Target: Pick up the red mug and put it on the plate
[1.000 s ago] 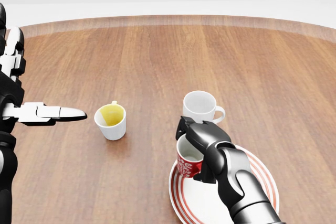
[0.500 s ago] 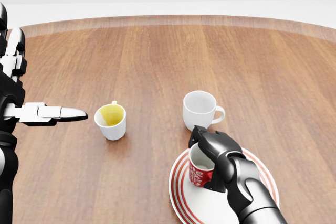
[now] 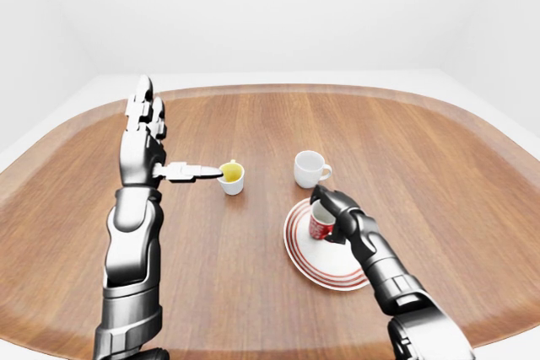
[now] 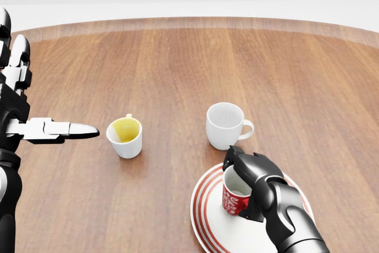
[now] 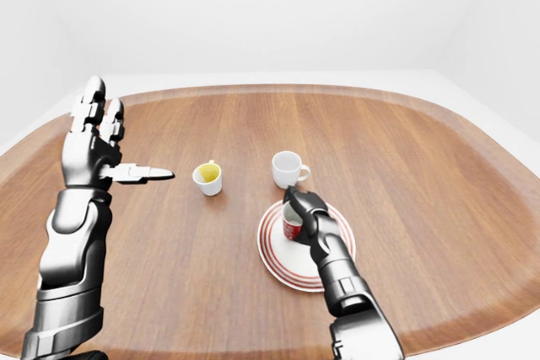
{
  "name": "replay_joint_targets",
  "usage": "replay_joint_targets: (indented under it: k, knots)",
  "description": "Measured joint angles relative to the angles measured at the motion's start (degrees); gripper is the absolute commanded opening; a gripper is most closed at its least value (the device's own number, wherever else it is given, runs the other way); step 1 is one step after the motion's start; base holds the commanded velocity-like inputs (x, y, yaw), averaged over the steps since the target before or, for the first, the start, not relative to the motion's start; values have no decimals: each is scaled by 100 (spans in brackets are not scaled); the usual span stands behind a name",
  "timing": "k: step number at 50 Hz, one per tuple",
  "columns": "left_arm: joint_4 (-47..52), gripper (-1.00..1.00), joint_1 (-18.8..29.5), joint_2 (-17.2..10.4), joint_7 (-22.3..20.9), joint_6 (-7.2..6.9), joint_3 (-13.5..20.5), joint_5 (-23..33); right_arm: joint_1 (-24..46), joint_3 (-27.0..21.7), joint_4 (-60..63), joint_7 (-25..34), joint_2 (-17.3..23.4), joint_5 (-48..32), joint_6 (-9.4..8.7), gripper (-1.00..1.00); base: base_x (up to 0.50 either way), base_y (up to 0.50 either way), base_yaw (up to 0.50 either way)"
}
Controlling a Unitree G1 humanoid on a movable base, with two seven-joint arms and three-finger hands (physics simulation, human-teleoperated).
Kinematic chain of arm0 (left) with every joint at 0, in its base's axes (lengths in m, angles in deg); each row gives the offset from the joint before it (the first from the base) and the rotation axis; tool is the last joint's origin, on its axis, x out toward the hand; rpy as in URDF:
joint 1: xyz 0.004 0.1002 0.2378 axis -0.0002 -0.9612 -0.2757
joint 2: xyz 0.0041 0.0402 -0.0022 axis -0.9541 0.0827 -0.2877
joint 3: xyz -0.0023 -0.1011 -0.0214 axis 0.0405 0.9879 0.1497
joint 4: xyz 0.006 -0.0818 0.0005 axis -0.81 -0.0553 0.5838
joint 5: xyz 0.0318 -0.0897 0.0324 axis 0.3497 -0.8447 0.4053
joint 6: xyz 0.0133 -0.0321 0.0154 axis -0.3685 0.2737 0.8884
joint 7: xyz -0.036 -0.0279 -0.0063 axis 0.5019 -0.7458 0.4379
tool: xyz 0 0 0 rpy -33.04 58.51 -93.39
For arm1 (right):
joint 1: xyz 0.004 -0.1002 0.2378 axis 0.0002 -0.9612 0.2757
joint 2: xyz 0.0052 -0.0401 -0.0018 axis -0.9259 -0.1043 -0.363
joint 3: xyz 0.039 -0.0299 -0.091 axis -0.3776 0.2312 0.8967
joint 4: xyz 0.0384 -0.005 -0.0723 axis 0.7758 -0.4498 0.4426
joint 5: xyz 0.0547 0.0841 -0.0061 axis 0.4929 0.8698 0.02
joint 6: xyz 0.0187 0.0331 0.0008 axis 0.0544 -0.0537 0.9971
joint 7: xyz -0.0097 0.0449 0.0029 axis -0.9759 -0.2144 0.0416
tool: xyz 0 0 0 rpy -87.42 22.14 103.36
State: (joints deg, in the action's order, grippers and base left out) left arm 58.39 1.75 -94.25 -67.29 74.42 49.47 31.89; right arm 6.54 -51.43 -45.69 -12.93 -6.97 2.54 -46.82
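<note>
Three cups share the wooden table [image 4: 177, 69], and only the red mug [image 4: 234, 196] is inside a hand. The right hand [image 4: 256, 183] wraps its dark fingers [image 4: 240, 161] round the mug's rim and its right-hand side in the head view, gripping it, so the mug sits just left of and partly beneath the palm. The mug stands upright, its long axis vertical and its white-lined mouth facing up; its handle is hidden, so I cannot tell which way that points. Its base is over the white middle of the red-ringed plate [image 4: 207, 220], though whether it touches the plate or hangs just above is not clear. Just above the right hand in the head view stands a white mug [image 4: 225, 125], handle to the right, apart from the fingers. Well to the left of that hand is a yellow-lined cup [image 4: 125, 137]. The left hand [image 4: 26, 108] is raised beyond it, spread wide, one finger pointing toward that cup and holding nothing.
</note>
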Motion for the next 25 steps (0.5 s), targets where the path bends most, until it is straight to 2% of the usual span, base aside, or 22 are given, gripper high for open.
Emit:
replay_joint_targets:
  k: [25]
  knots:
    - [-61,100,4,17,10,0,-24,18,-121,-107,-120,-135,192,141,0,-100,0,0,0]
